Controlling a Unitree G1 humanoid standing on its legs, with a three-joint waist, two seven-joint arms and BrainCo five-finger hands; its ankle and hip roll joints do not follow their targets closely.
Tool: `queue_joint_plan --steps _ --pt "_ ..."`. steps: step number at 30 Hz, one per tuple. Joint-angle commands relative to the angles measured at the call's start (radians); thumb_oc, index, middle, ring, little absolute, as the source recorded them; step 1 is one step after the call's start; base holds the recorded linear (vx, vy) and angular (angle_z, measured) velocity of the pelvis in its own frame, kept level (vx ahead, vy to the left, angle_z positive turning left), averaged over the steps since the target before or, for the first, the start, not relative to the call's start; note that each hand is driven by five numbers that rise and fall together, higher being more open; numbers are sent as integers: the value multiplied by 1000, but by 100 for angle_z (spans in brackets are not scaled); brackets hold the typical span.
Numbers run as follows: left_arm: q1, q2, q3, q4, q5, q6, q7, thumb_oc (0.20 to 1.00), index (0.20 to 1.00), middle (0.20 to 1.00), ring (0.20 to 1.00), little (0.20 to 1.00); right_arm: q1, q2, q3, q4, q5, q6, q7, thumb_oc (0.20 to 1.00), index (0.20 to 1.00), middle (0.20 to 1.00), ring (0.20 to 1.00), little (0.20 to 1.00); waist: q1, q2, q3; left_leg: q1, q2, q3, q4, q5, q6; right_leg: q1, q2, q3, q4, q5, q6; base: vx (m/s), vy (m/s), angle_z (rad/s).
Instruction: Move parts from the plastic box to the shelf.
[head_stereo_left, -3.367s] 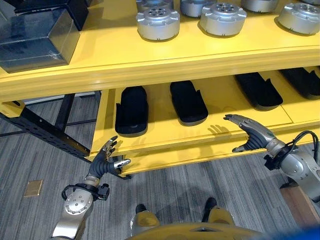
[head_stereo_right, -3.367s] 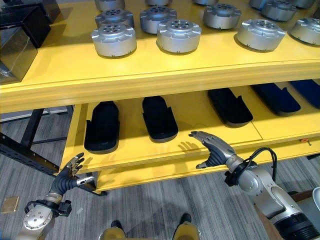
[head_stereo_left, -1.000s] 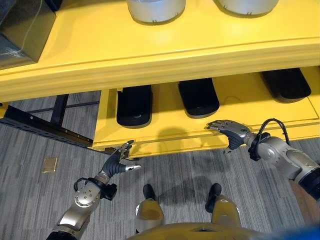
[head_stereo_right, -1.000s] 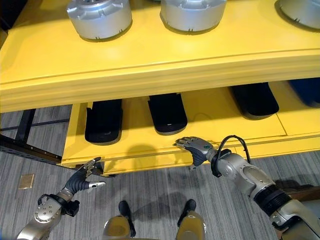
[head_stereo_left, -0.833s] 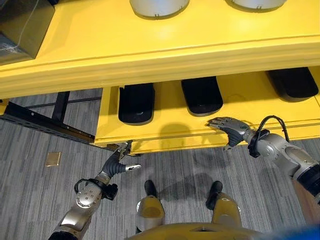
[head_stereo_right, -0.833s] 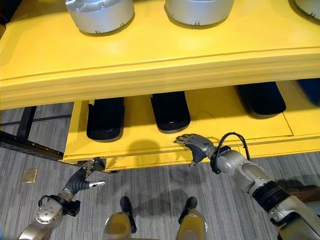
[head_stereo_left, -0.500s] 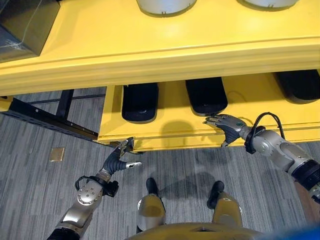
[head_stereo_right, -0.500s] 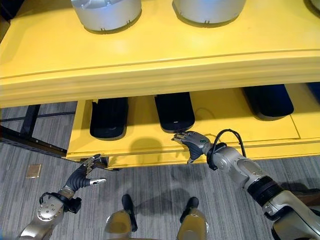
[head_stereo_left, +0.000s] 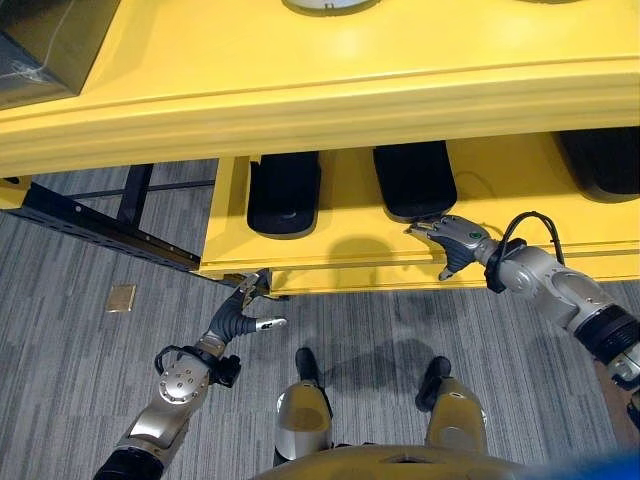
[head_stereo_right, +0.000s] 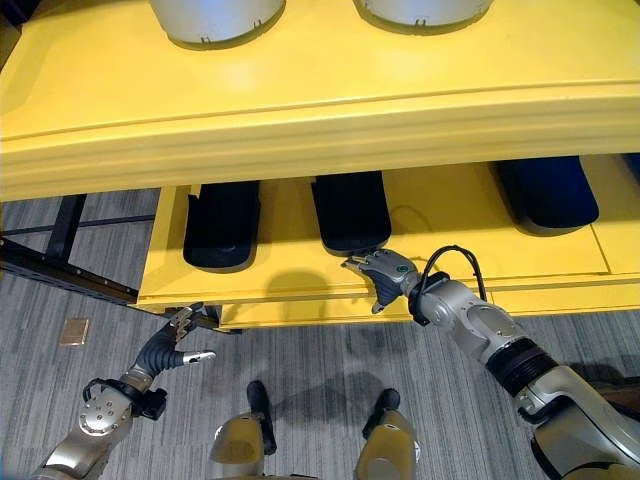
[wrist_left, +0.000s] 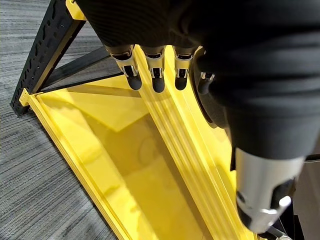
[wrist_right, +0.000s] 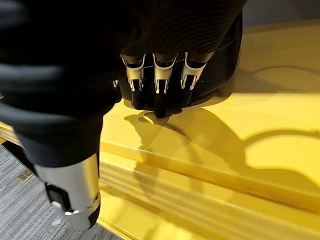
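Right hand (head_stereo_right: 385, 275) over shelf (head_stereo_right: 300, 290) lower board, fingers straight, beside black part (head_stereo_right: 350, 212). Left hand (head_stereo_left: 240, 318) below shelf corner, fingers relaxed, empty.

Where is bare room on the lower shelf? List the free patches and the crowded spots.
Free: the front strip of the lower shelf, between the black parts and the front edge, left of the right hand. Also the patch right of that hand, between the middle black part and the dark blue part. Crowded: the back, where the left black part and the middle one lie close together.
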Motion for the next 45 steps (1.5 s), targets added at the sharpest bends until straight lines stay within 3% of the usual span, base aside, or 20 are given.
queue_joint_plan --steps 1,19,31,38,45 --pt "-16 20 -11 -52 14 -49 8 1000 1000 1000 1000 1000 -68 54 30 30 -22 15 -14 1000 1000 1000 1000 1000 28 -15 30 -68 43 -20 40 37 -12 71 -5 -76 -22 0 5 0 0 0" --pt "-31 16 -24 -39 17 -52 -2 1000 1000 1000 1000 1000 -76 99 23 67 -8 59 -35 1000 1000 1000 1000 1000 26 -8 38 -77 36 -25 62 25 -6 58 -11 -68 12 -17 -2 12 -2 1" --pt "-31 7 -22 -28 20 -60 9 1000 1000 1000 1000 1000 -59 106 20 53 -2 67 29 1000 1000 1000 1000 1000 15 -8 43 -78 33 -25 70 21 -2 55 -7 -56 18 -22 -4 3 0 0" --pt "-16 1 7 -33 9 -77 32 1000 1000 1000 1000 1000 57 38 -22 -139 67 142 170 1000 1000 1000 1000 1000 -18 -24 62 -85 38 -13 79 16 -1 40 2 -33 18 -18 0 -4 2 -1" --pt "9 -2 31 -56 36 -93 86 1000 1000 1000 1000 1000 273 -51 -149 -378 173 205 195 1000 1000 1000 1000 1000 -64 -48 73 -80 45 10 76 13 -1 39 20 -9 -7 -7 9 -32 -1 -6"
